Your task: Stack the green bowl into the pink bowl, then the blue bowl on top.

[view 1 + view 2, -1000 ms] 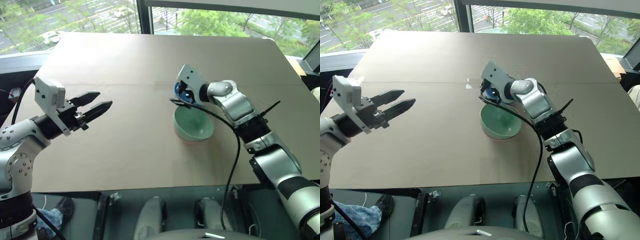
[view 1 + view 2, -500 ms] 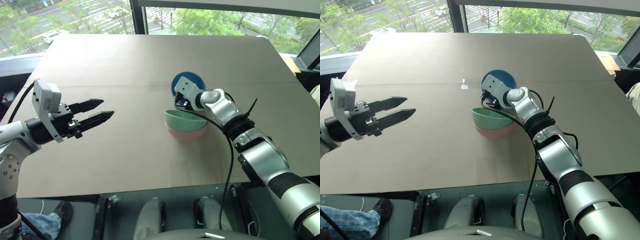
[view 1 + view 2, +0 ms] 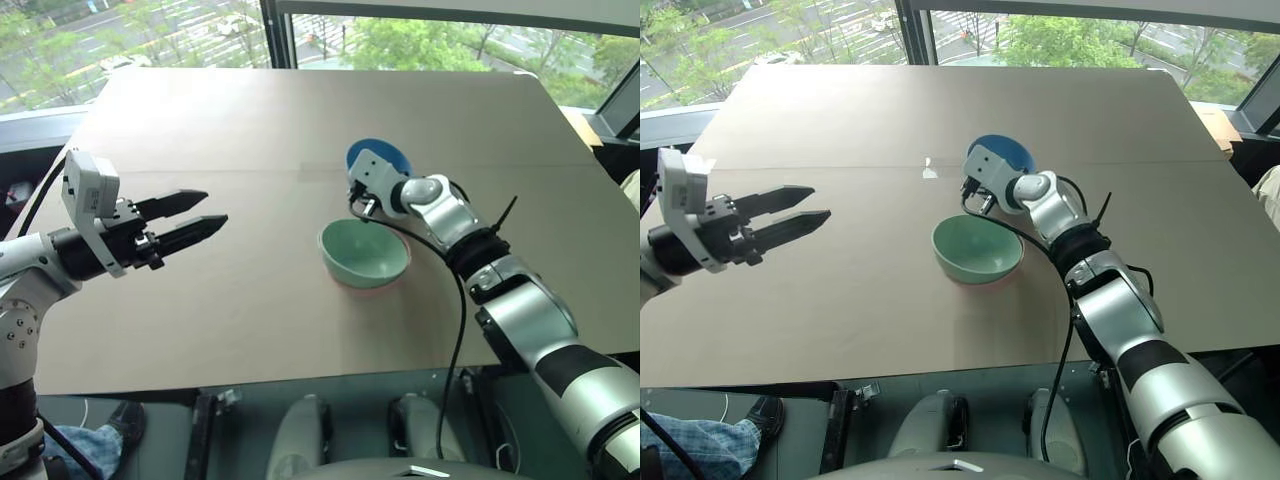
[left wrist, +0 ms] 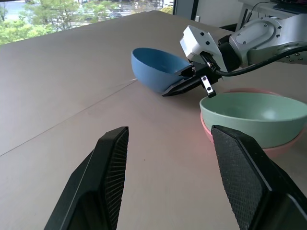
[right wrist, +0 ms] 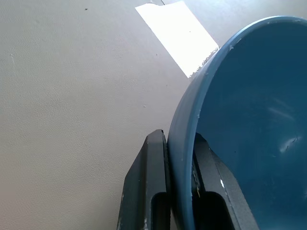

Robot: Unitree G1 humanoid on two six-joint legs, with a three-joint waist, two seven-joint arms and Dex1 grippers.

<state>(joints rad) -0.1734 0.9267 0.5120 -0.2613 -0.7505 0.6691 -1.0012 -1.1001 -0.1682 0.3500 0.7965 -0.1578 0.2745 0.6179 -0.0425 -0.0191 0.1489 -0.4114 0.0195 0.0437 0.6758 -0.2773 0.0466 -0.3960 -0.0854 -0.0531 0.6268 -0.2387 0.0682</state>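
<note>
The green bowl (image 3: 365, 253) sits nested in the pink bowl (image 4: 283, 151), of which a thin rim shows beneath it, near the table's middle. Just behind this stack is the blue bowl (image 3: 385, 155), also seen in the left wrist view (image 4: 156, 67). My right gripper (image 5: 184, 177) is shut on the blue bowl's (image 5: 249, 120) near rim, one finger (image 5: 156, 182) outside the wall and one inside. My left gripper (image 3: 205, 212) hovers open over the table's left side, well away from the bowls, pointing toward them with nothing between its fingers (image 4: 112, 167).
The tan table (image 3: 250, 320) has open surface left of and in front of the bowls. A small white tape patch (image 3: 930, 170) lies left of the blue bowl. Windows run along the far edge. A black cable (image 3: 462, 300) hangs from my right arm.
My right gripper's fingers have closed on the blue bowl's rim, after being open a second ago. The head camera has not shifted. My left arm has stayed about where it was.
</note>
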